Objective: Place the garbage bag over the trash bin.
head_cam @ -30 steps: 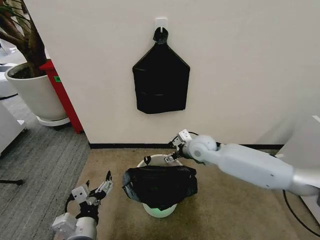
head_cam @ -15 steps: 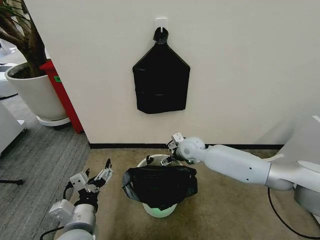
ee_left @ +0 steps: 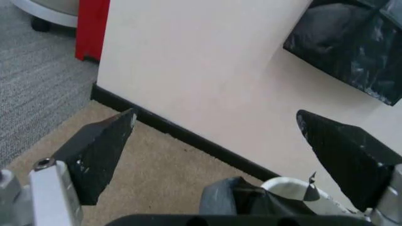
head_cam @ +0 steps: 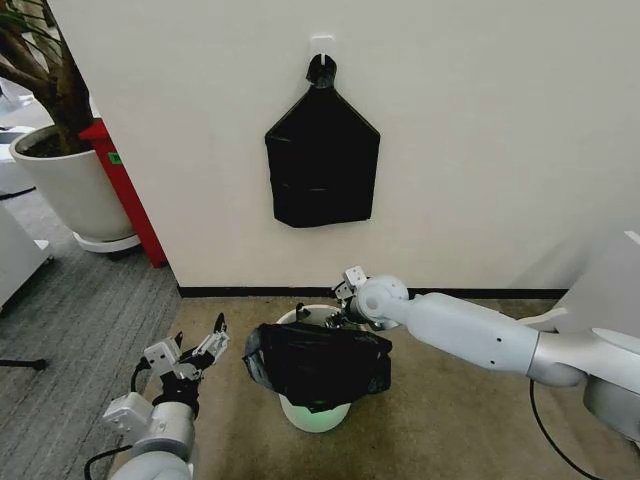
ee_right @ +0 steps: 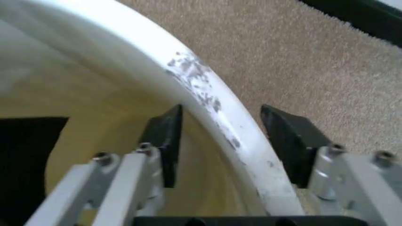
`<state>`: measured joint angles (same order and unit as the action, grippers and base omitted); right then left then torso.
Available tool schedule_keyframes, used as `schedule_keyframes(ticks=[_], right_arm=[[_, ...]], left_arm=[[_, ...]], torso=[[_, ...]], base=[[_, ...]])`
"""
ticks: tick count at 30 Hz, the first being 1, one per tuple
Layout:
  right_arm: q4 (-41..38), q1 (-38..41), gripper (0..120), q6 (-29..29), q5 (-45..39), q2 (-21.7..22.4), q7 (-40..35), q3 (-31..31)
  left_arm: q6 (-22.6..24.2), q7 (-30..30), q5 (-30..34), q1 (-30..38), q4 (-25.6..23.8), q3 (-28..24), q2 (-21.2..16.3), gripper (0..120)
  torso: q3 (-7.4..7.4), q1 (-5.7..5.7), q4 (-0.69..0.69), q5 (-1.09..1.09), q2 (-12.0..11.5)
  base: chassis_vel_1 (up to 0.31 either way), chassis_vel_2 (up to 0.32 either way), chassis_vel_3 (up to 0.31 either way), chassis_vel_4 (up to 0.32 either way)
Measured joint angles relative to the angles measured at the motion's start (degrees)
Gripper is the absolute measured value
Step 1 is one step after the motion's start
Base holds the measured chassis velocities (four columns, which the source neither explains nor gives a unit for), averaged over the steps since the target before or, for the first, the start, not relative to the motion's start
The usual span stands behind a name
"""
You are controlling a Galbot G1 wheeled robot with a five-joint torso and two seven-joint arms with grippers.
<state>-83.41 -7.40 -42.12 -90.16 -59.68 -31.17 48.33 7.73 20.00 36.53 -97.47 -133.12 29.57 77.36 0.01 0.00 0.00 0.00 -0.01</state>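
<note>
The white trash bin (head_cam: 314, 412) stands on the beige carpet near the wall. The black garbage bag (head_cam: 318, 365) is draped over its front half, while the back rim (head_cam: 300, 316) stays bare. My right gripper (head_cam: 336, 316) is at that back rim. In the right wrist view my right gripper (ee_right: 221, 110) is closing on the rim (ee_right: 210, 101), one finger inside the bin and one outside. My left gripper (head_cam: 205, 346) hangs open to the left of the bin, apart from it. The left wrist view has the left gripper (ee_left: 215, 115), the bag (ee_left: 248, 200) and the bin's rim (ee_left: 283, 182).
A flat black bundle of bags (head_cam: 322, 165) hangs from a wall hook above the bin. A large white plant pot (head_cam: 65, 190) and a red panel (head_cam: 128, 195) stand at the far left. Grey carpet (head_cam: 80, 320) lies to the left.
My right gripper has settled on the back rim, and the bin with its bag has shifted slightly toward the wall. My left gripper has edged a little closer to the bin.
</note>
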Motion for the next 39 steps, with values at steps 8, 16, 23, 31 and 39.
schedule_keyframes(ticks=[8, 16, 23, 31, 39], right_arm=[[-0.6, -0.4, 14, 0.0, -0.1, 0.3, -0.6, -1.1], [-1.9, -2.0, 0, 0.1, 0.4, 0.6, -1.8, -3.2], [-4.2, -3.1, 0, 0.1, 1.2, 1.5, -3.5, -5.1], [-6.8, -5.1, 0, 0.1, 0.2, 2.3, -7.2, -9.5], [-12.5, -9.9, 0, 1.1, -5.7, 2.9, -22.6, -20.2]], left_arm=[[0.0, -0.2, -0.1, 0.1, 0.0, -0.1, -0.1, 100], [0.0, -0.3, -0.9, 0.0, 0.0, -0.3, 0.0, 100], [-0.1, -0.3, -1.6, 0.1, 0.0, -0.6, 0.1, 100], [-0.1, -0.4, -2.1, -0.2, 0.0, -0.8, 0.1, 100], [-0.3, -0.4, -2.1, -0.2, -0.1, -0.6, 0.1, 100]], torso=[[0.00, 0.00, 0.00, 0.00, 0.0], [-0.01, 0.00, 0.00, 0.00, 0.0], [-0.01, 0.00, 0.00, -0.01, 0.0], [0.00, 0.00, 0.00, 0.00, 0.0], [-0.01, 0.00, -0.01, -0.01, 0.0]], base=[[0.000, 0.000, 0.000, 0.000], [0.000, 0.000, 0.000, 0.000], [0.000, 0.000, 0.000, 0.000], [0.000, 0.000, 0.000, 0.000], [0.000, 0.000, 0.000, 0.000]])
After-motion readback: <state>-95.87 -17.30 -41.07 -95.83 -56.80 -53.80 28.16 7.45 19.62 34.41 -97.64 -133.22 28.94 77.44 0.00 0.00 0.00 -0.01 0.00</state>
